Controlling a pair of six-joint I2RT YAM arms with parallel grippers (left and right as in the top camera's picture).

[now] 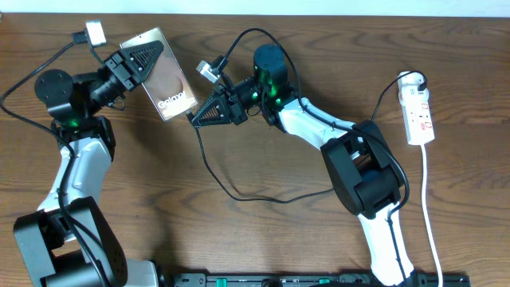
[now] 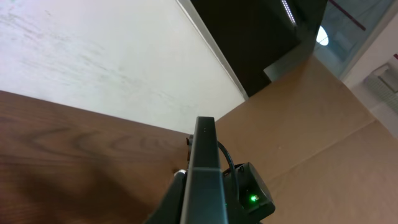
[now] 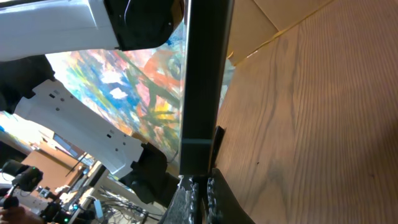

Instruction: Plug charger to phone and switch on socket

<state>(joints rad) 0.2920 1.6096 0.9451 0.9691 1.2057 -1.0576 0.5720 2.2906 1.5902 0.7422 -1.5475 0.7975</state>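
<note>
The phone [image 1: 159,76], a glossy brownish slab with white "Galaxy" lettering, is held tilted above the table by my left gripper [image 1: 137,57], which is shut on its far end. In the left wrist view the phone [image 2: 204,168] shows edge-on. My right gripper [image 1: 196,118] is shut on the plug tip of the charger [image 1: 209,166], right at the phone's lettered end. In the right wrist view the phone's edge [image 3: 203,81] is a dark bar just above my fingertips [image 3: 203,190]. The black cable loops over the table. The white socket strip [image 1: 418,108] lies at the far right.
The strip's white cord [image 1: 430,223] runs down the right side to the front edge. The small white block [image 1: 94,33] at the back left is my left wrist camera. Cardboard [image 2: 311,124] stands behind the table. My right arm stretches across the middle.
</note>
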